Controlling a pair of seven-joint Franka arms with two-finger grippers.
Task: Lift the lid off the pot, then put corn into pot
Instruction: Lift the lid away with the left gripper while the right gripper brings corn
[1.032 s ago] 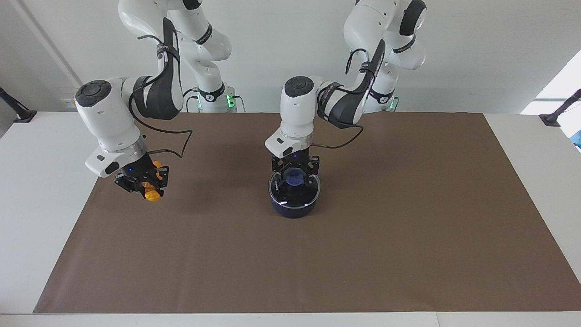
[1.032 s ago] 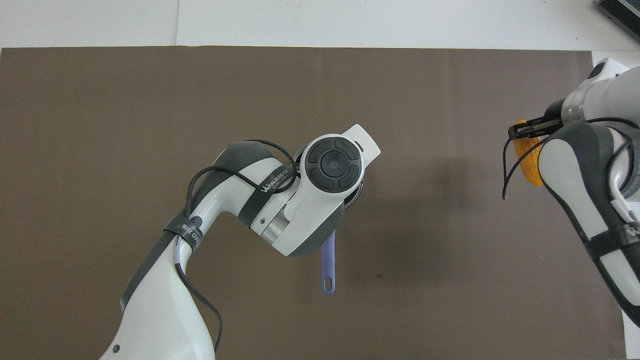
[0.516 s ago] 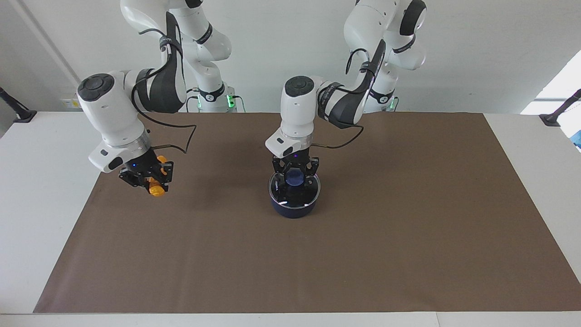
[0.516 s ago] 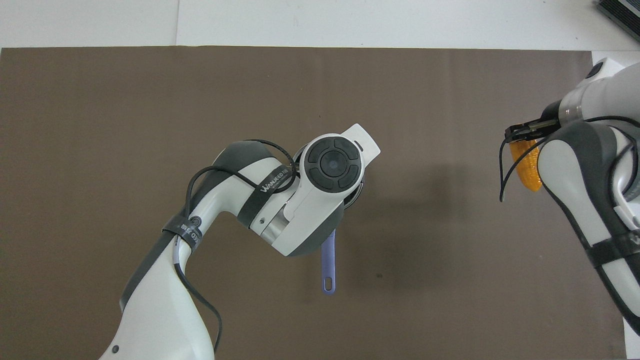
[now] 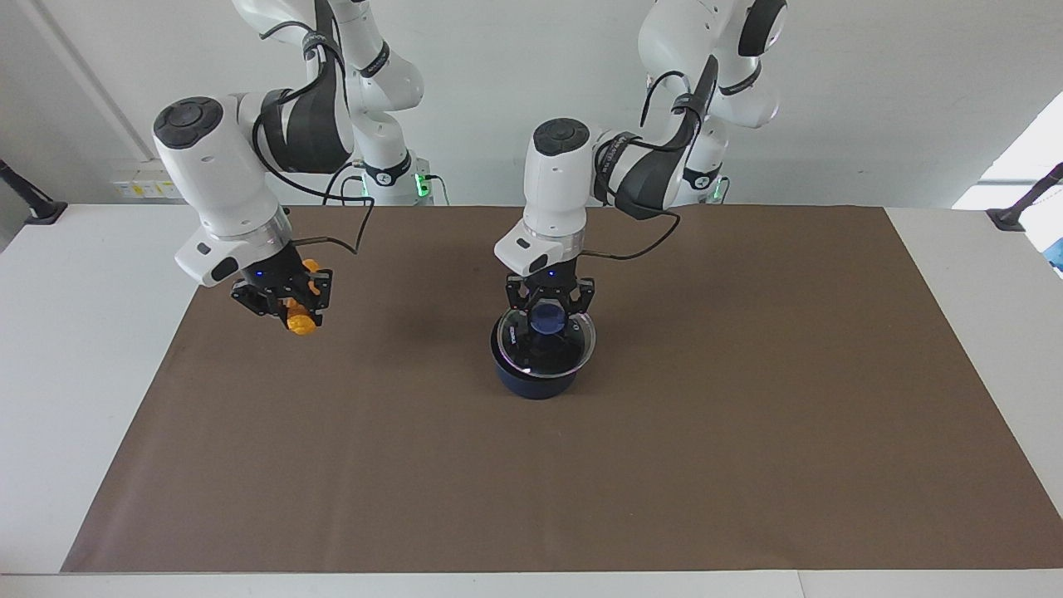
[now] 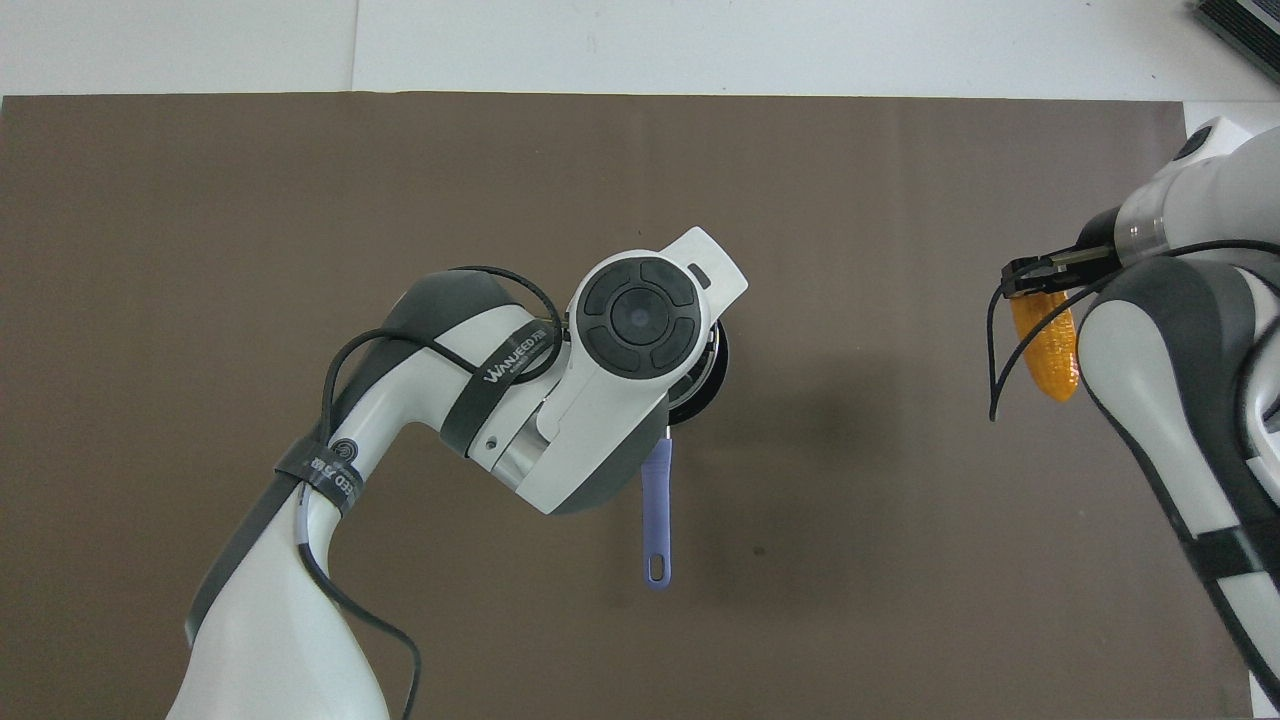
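Clamped on the blue knob, the left gripper (image 5: 549, 316) holds the lid (image 5: 544, 340) tilted just above the pot (image 5: 536, 382) at mid-table. Toward its own end, the right gripper (image 5: 291, 306) grips the corn (image 5: 300, 319) in the air.

The left gripper (image 5: 550, 314) hung straight down mid-table, fingers clamped. The right gripper (image 5: 286, 304), pointing straight down, was closed too.

The pot (image 5: 536, 378) stands mid-mat (image 5: 747, 415), its handle (image 6: 656, 520) pointing toward the robots. The lid (image 5: 544, 342) hangs tilted just over the pot, gripped by the left gripper (image 5: 549, 318). The right gripper (image 5: 286, 309) holds the corn (image 5: 301, 320) over the mat's edge at the right arm's end.
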